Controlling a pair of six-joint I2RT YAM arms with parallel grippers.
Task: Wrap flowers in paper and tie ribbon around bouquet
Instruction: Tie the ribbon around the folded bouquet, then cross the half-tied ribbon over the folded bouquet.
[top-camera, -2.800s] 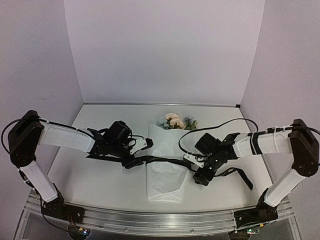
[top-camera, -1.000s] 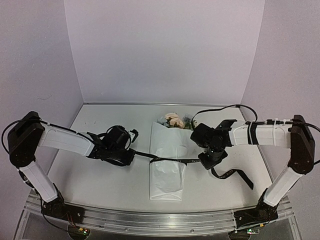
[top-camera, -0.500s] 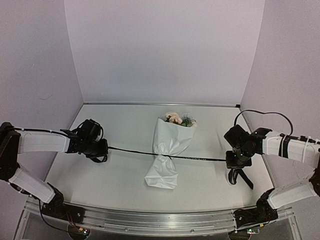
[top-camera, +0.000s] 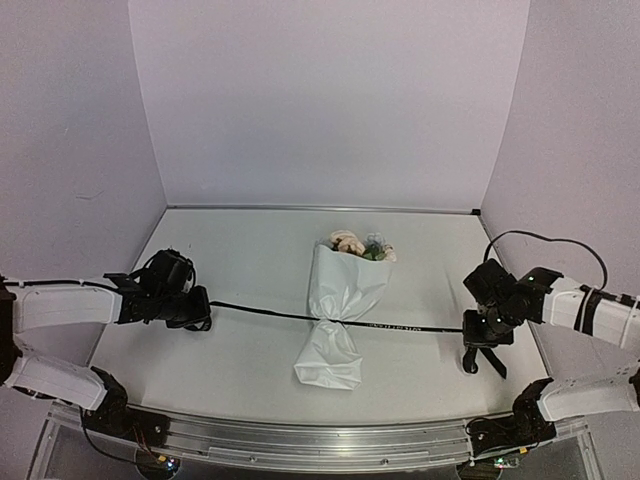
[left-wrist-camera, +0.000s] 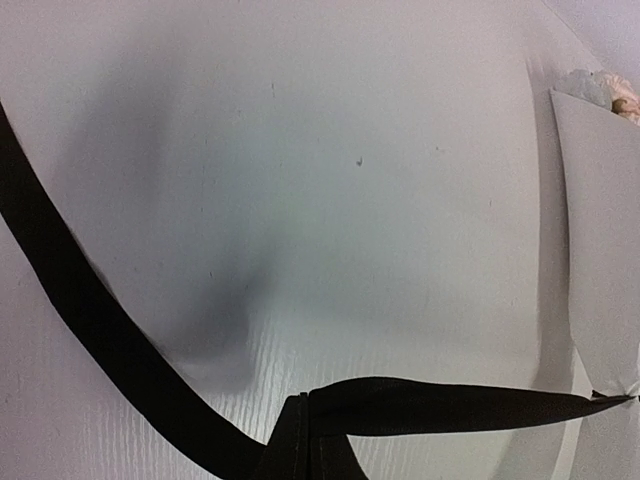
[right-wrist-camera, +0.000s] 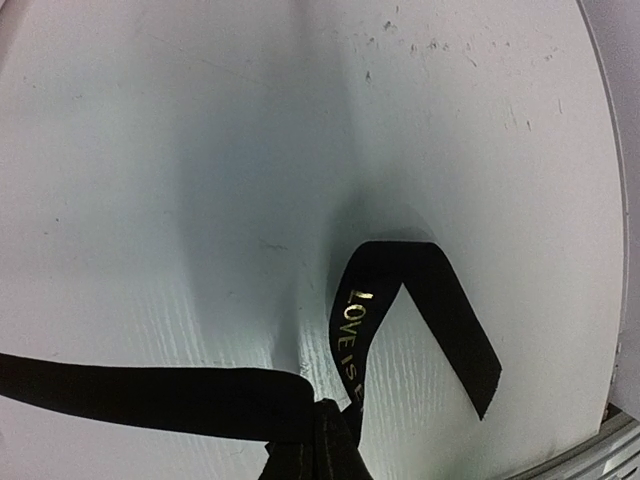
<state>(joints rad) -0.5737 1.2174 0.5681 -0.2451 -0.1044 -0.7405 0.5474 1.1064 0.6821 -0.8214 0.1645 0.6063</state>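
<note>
Ribbon (top-camera: 270, 312) taut across bouquet (top-camera: 345, 285); left gripper (top-camera: 203, 305), right gripper (top-camera: 473, 335) pinch it.

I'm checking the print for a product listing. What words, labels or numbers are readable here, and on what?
"LOVE IS": gold letters on the ribbon, right wrist view; whatever follows is hidden.
Pale lettering on the ribbon to the right of the bouquet, top view: too small to read.
No other text can be seen.

Bouquet (top-camera: 343, 300) at table (top-camera: 250, 250) centre, ribbon (top-camera: 260, 311) across its waist, left pincer (top-camera: 200, 318) left, right pincer (top-camera: 474, 335) right
</note>
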